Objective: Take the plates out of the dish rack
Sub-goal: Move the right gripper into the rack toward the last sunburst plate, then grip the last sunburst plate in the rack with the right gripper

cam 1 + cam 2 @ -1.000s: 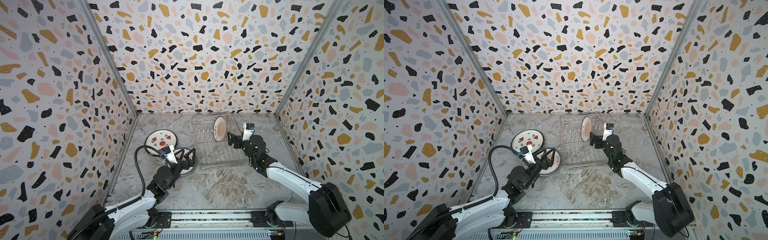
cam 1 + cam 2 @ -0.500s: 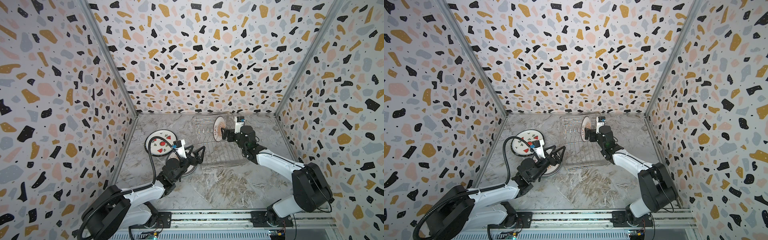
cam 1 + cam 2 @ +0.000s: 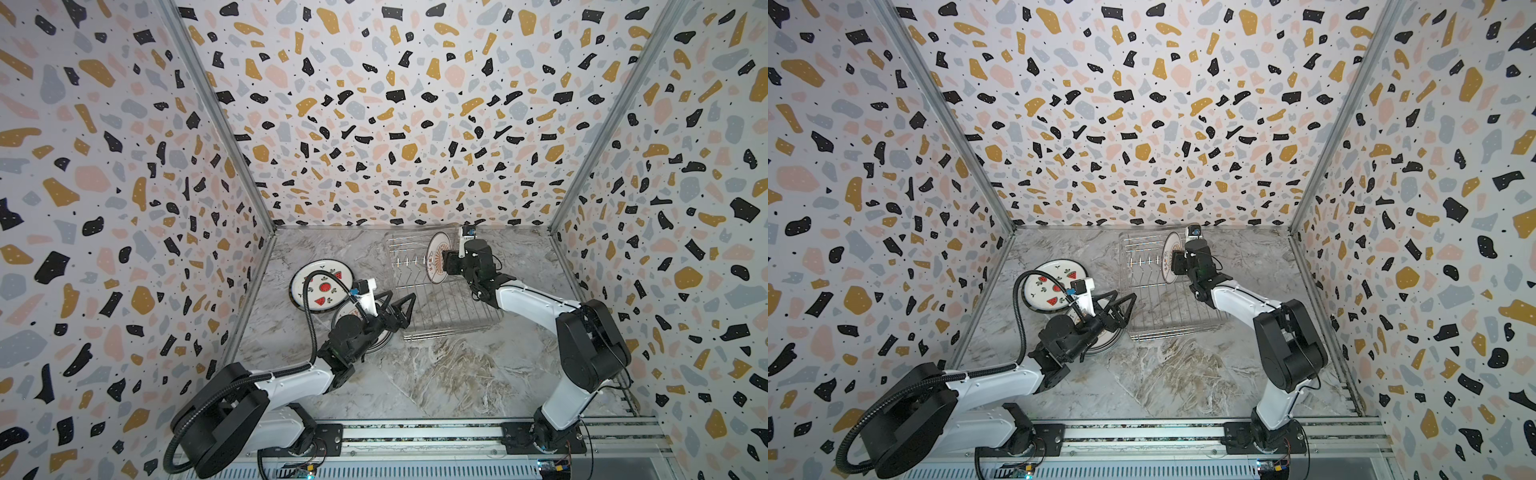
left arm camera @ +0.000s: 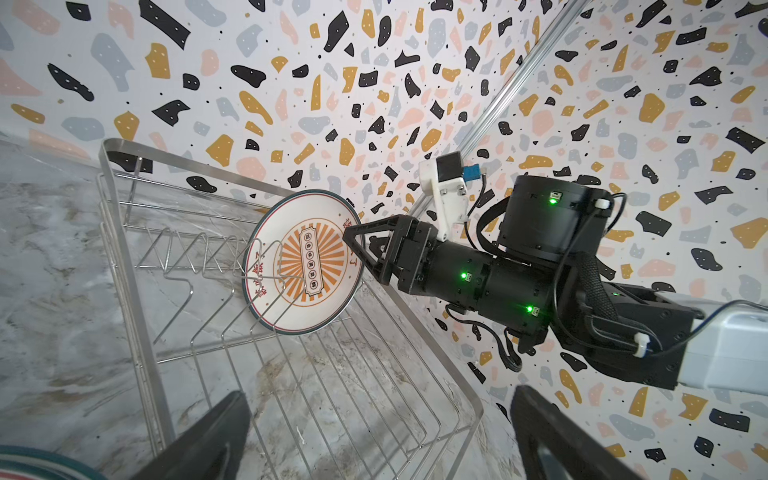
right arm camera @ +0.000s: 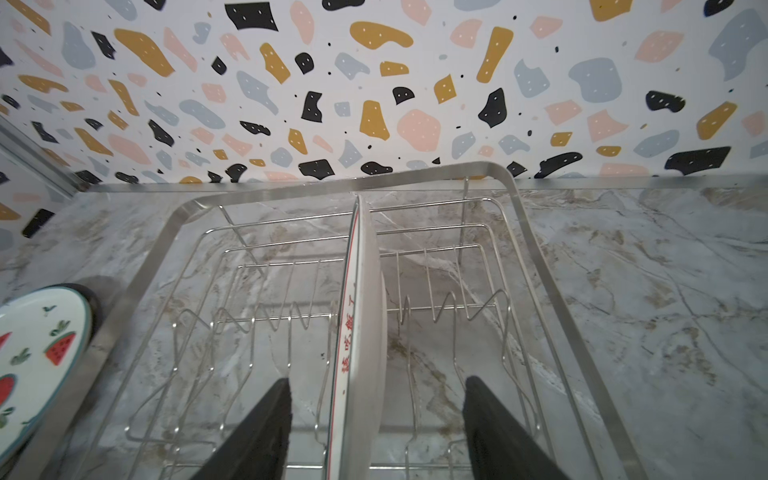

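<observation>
Dish rack [image 3: 453, 328]: silver wire rack on the marble table [image 3: 436, 374], toward the back wall, right of centre in both top views.
Sunburst plate [image 4: 303, 266]: the only plate in the rack. It stands on edge in the prong row across the rack's back half, with its orange-rayed face and red characters turned toward the left arm's side.
Right gripper [image 5: 376, 384]: reaches in at the plate's rim with one finger on each face. The jaws are apart, and the right wrist view shows a gap on both sides. No contact seen.
Left gripper [image 3: 401, 296]: fingers are spread wide with nothing between them. The fingertips are by the rack's left side, over the plate stack.
Plate stack [image 3: 345, 311]: lies flat on the table just left of the rack, mostly hidden under the left arm. The count cannot be told.
Watermelon plate [image 3: 322, 282]: lies flat and face up, behind and left of the stack. Whether it touches the stack cannot be told.
</observation>
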Controlling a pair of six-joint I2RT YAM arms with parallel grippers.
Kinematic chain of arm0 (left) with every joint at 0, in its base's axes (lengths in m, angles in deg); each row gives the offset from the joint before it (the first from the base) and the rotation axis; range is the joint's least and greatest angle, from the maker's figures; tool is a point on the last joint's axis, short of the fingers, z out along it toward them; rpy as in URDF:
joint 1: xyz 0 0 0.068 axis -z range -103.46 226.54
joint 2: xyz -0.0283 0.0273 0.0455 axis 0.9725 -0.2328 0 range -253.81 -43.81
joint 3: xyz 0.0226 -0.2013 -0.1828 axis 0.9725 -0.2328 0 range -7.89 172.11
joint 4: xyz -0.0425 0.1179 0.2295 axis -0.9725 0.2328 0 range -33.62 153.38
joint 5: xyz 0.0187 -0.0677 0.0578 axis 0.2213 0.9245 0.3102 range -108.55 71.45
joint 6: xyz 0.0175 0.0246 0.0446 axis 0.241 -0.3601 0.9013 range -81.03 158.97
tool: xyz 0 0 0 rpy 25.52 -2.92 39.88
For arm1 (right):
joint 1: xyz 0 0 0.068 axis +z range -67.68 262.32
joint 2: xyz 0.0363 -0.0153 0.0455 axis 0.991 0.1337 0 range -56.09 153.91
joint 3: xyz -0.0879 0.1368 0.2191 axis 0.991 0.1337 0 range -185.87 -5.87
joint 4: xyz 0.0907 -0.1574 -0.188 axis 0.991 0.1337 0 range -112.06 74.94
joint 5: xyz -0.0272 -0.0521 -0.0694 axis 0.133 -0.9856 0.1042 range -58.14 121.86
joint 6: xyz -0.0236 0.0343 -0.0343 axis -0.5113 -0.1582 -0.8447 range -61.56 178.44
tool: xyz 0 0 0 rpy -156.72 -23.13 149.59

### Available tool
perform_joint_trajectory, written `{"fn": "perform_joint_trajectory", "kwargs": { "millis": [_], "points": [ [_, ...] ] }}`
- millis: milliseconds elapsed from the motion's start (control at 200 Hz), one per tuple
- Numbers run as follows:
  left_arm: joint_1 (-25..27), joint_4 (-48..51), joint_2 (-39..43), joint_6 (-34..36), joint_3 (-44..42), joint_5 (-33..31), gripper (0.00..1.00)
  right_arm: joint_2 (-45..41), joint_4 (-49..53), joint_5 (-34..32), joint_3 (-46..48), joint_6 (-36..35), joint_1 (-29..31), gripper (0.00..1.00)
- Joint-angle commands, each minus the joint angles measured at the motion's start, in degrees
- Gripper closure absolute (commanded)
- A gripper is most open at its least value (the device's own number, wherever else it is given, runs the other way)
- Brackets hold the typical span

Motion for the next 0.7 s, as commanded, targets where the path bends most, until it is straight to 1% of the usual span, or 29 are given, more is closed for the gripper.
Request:
{"fn": "perform_joint_trajectory", "kwargs": {
  "millis": [0, 350, 410, 696],
  "points": [
    [0.3, -4.2, -1.2, 0.2, 1.8, 1.1, 0.0, 0.8, 3.0, -3.6, -3.9, -0.9, 0.6, 0.47],
    [0.3, -2.5, -1.4, 0.6, 1.9, -0.3, 0.0, 5.6, 6.8, -13.1, -9.1, -2.2, 3.5, 0.65],
    [0.3, -2.4, -1.4, 0.5, 1.8, -0.6, 0.0, 6.0, 7.0, -13.3, -9.3, -2.2, 3.7, 0.66],
    [0.3, -2.0, -2.0, 0.2, 2.2, -0.9, 0.0, 6.3, 7.3, -13.8, -9.6, -2.5, 4.3, 0.79]
  ]
}}
